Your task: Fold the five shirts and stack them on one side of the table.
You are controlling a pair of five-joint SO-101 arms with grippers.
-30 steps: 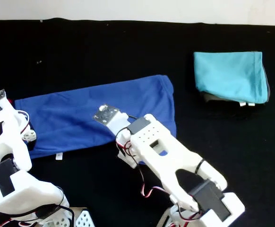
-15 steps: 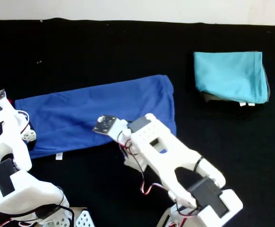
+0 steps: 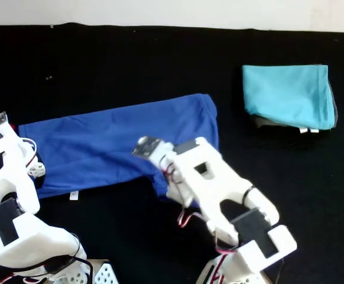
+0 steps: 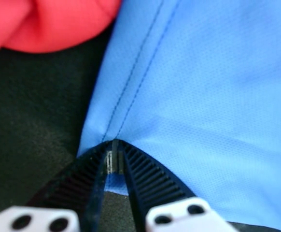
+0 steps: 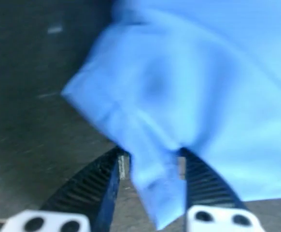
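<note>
— Well, the left arm has a bite on the blue shirt [image 3: 101, 142], and the right is closing on it. It lies stretched across the near left of the black surface [image 3: 130, 59], well apart from the teal shirt [image 3: 287, 94] folded at the far right.

— How good is the bite?

— The left tool [image 4: 115, 162] is clenched on the very hem, with only a sliver of cloth between its jaws. The right tool [image 5: 150, 166] is closing on a thick, bunched wad along the shirt's near edge.

— So what worries you?

— The left side, mostly. With so little cloth pinched, a pull from the other arm could tug the hem free, and that end would drop in a heap.

— And the right?

— I can't tell how many layers are in that wad. If it catches them unevenly, the fold comes out crooked and the shirt won't sit flat on a stack. There's also a red cloth [image 4: 44, 24] just beside the left corner, and it might get dragged along.
</note>
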